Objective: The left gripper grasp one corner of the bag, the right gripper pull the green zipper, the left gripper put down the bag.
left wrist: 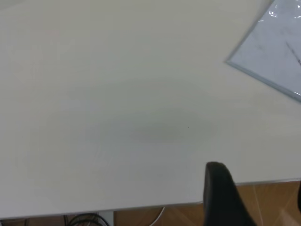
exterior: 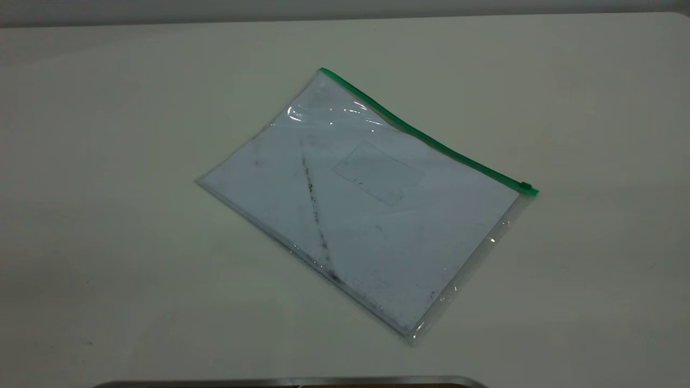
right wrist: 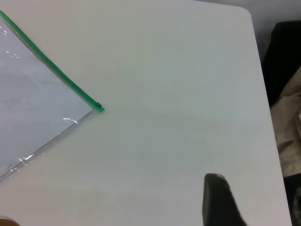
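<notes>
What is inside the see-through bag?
Inside the bag lies white paper with a dark smudge line. Whether there is one sheet or several cannot be told, nor what lies under the paper.

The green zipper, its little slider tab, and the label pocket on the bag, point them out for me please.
green zipper (exterior: 415, 130), exterior view, midway along the strip.
slider tab (exterior: 525, 187), exterior view, on the tab at the strip's right end.
label pocket (exterior: 377, 172), exterior view, centre of the clear rectangle.
</notes>
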